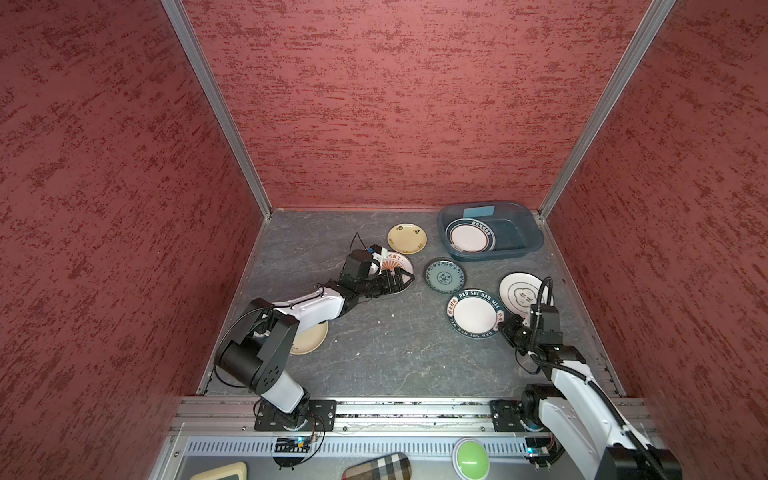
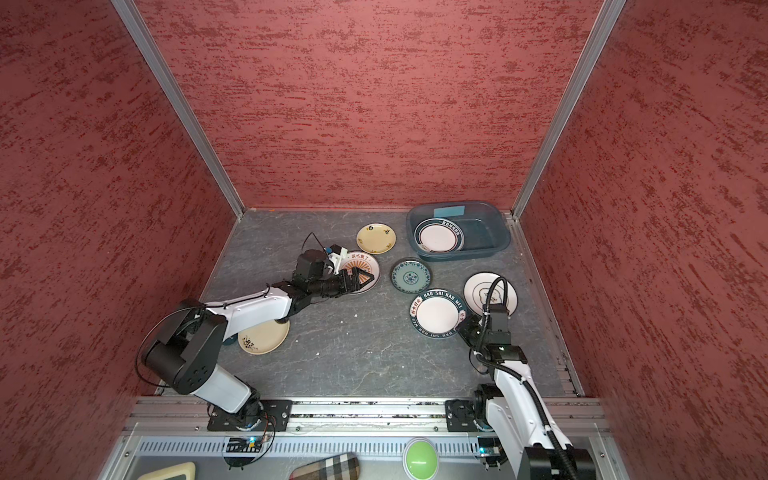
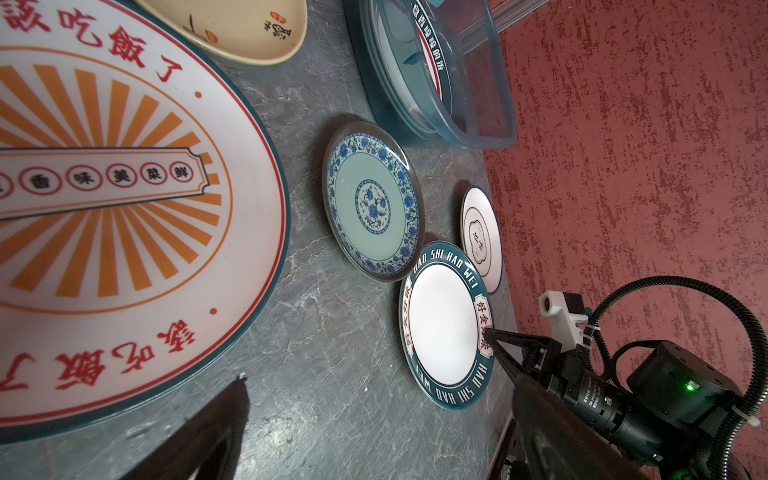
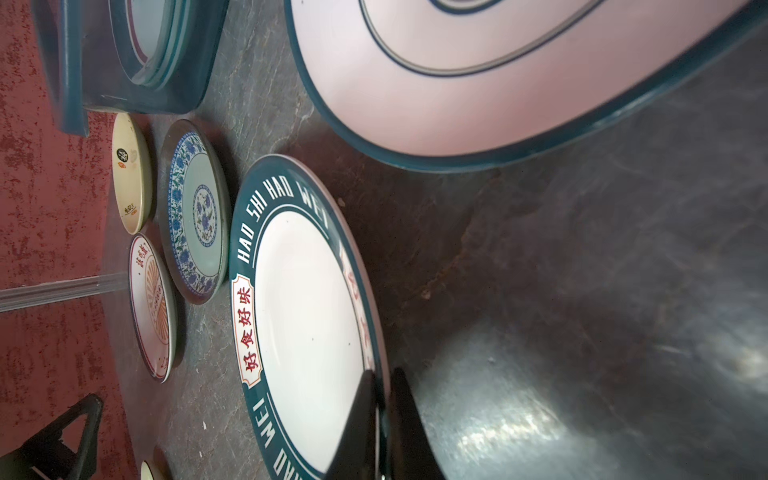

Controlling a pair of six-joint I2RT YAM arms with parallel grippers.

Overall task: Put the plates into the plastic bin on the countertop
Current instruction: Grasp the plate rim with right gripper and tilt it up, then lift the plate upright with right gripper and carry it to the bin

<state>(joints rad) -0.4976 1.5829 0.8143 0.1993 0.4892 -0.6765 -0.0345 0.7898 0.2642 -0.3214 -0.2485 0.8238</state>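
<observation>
The right jaws are clamping closed on the thin near rim of the round, glossy teal-banded plate (image 4: 307, 316), which is lying on the veined, stone-look surface (image 1: 374, 353). The left jaws are standing wide apart over the sunburst plate (image 3: 104, 208), apparently not touching it. Beyond the right jaws, the translucent, round-cornered plastic bin (image 1: 536, 237) is holding a stack of teal-rimmed plates (image 1: 469, 237). A small floral plate (image 1: 444, 276) is lying between both pairs of jaws.

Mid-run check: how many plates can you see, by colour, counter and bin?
Cream-yellow round plates on dark grey stone countertop: 2
White round plates with teal rims on countertop: 3
Small teal flower-patterned plate: 1
White teal-rimmed plate topmost in translucent blue plastic bin: 1; any under it uncountable
Total seen: 7
</observation>
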